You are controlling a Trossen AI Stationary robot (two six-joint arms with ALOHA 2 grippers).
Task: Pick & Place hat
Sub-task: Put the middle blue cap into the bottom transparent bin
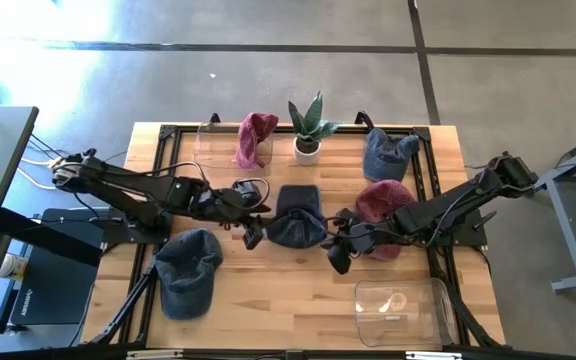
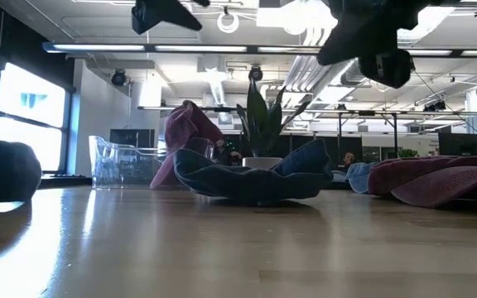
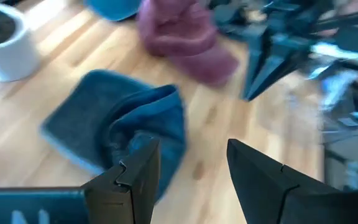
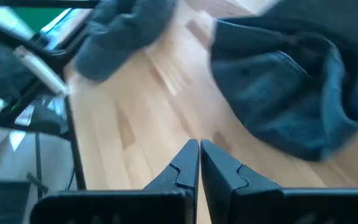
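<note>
Dark blue hat (image 1: 296, 222) mid-table | left gripper (image 1: 252, 232) open beside | right gripper (image 1: 336, 256) closed

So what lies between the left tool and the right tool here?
In the high view, the dark blue hat lies crumpled on the table between the open left tool and the shut right tool.

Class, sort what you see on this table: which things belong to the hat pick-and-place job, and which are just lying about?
Job:
dark blue hat at table centre
left gripper, open beside it
right gripper, shut
clear bin, likely

Lying about:
potted plant
maroon hat
</note>
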